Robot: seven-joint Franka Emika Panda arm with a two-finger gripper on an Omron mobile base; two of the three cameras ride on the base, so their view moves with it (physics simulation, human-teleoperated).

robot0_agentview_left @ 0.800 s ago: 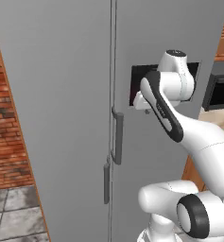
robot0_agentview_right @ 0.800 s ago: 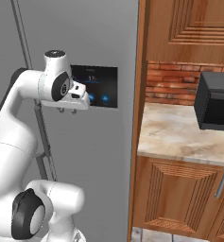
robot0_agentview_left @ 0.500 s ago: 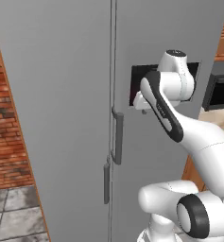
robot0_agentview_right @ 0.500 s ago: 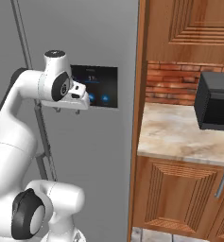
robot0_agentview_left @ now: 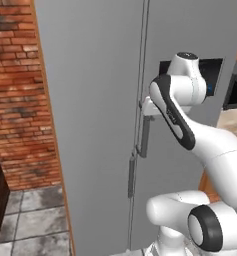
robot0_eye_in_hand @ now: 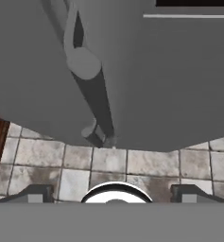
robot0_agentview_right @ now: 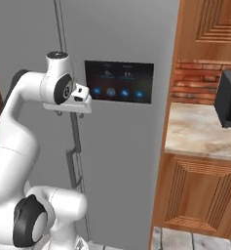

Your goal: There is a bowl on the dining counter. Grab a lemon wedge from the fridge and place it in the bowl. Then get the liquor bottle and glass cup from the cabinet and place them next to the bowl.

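Fridge [robot0_agentview_left: 95,100] fills my front, its two grey doors shut, the seam between them running up past my wrist. To its right stands wooden cabinetry with a stone bench [robot0_agentview_right: 200,132] carrying a dark microwave [robot0_agentview_right: 230,100] at its right edge. On the right-hand door sits a dark control panel [robot0_agentview_right: 119,81] with small blue icons. Two long handles flank the seam; the door handle [robot0_eye_in_hand: 87,90] I am after lies just beyond my hand. My claw [robot0_eye_in_hand: 114,194] hangs short of it, fingers spread wide, gripping nothing.

I judge this the first step: opening the fridge to reach the lemon wedge. Next I must bring the claw forward around the handle, close on it, then pull the door outward.

The lemon wedge is behind the closed doors, so I cannot see it. My own wrist covers most of the claw in the left base view.
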